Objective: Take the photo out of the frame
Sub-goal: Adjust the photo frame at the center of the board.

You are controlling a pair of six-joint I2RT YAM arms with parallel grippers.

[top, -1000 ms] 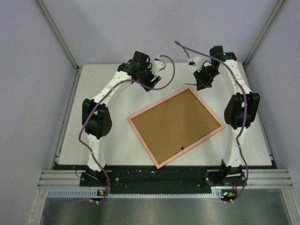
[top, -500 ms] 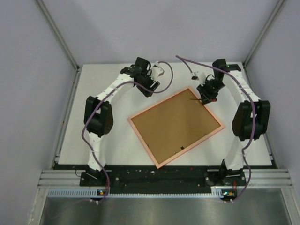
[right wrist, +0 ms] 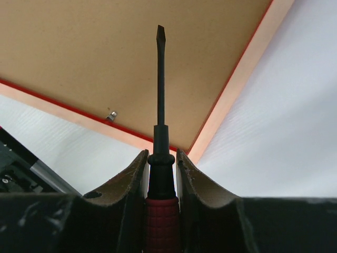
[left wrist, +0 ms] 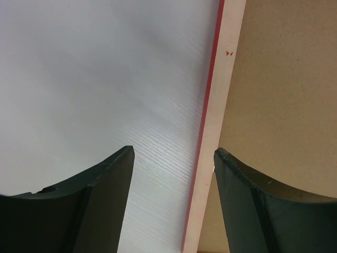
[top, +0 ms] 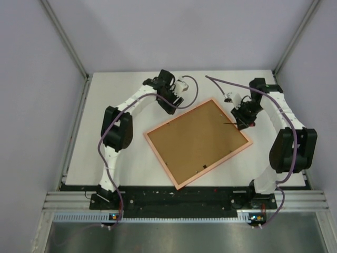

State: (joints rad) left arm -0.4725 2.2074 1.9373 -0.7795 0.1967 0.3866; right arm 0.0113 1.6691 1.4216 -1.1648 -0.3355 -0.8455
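1. The right gripper [right wrist: 160, 158] is clamped on a red-handled screwdriver [right wrist: 159, 79], its blade over the brown back of the frame [top: 197, 141]. The left gripper [left wrist: 174, 155] stands apart, above the table just beyond the frame's far rim.
2. The frame lies face down; the photo is hidden, probably under the backing.
3. Slide the tip flat under the small metal tab [right wrist: 111, 115] and lever gently while the left steadies the rim.
4. White table [top: 89, 142], plain grey walls [top: 174, 31].

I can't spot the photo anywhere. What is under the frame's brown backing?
The frame lies back up on the table; only its brown back and pale rim show. Anything beneath, the photo included, is covered.
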